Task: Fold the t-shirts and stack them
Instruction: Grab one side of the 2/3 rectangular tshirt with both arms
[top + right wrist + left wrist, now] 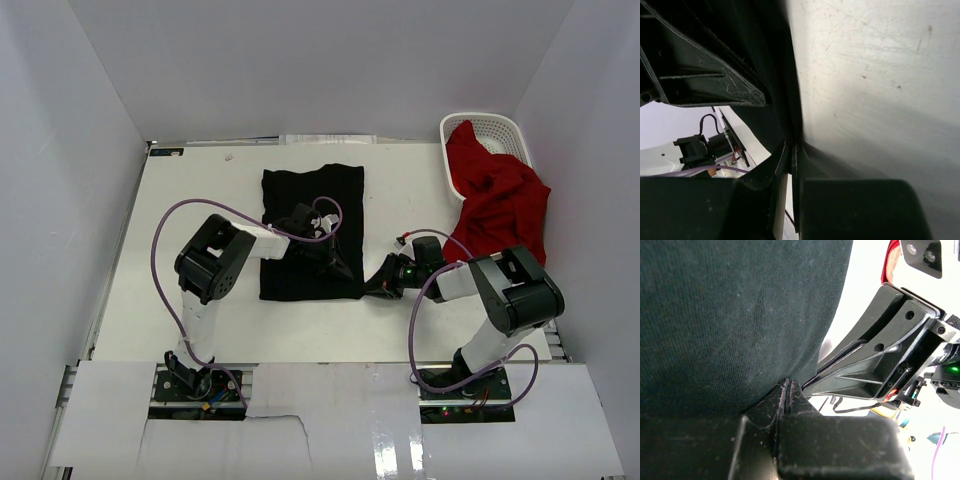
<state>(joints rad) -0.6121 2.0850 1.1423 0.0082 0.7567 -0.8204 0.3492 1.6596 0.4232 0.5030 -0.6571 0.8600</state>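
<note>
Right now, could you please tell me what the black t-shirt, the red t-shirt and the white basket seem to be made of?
The black t-shirt: soft matte knit cloth, probably cotton; fine weave visible. The red t-shirt: similar matte cloth, draping in folds. The basket: likely rigid white plastic, moulded lattice wall.

we saw a white table (pixel 200 200). a black t-shirt (pixel 300 190) lay flat mid-table, a neat rectangle. a white lattice basket (pixel 500 130) sat at the far right corner, and a red t-shirt (pixel 500 205) spilled from it onto the tabletop.
</note>
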